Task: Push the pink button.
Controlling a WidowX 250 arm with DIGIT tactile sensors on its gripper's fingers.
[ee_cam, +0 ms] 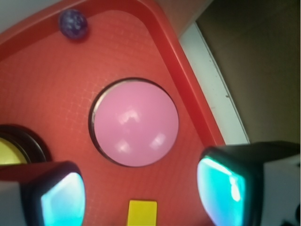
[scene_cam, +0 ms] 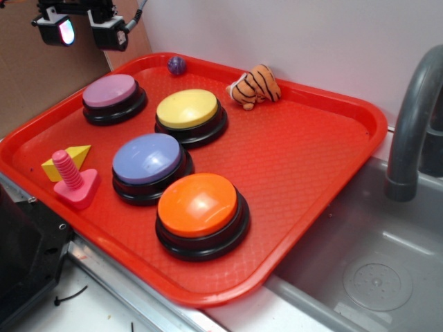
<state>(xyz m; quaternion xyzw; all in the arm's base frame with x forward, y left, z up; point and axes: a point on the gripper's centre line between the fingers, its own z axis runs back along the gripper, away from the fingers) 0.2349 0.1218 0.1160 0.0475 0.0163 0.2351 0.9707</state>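
Gripper (scene_cam: 84,31): you hold it spread wide, empty.
Pink button (scene_cam: 111,92): below it, untouched.
Left: your descent and press.

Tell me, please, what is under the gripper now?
The open gripper hangs high above the red tray's far left corner. The wrist view shows the pink button below it, not touched. The tray under the button's black base is covered.
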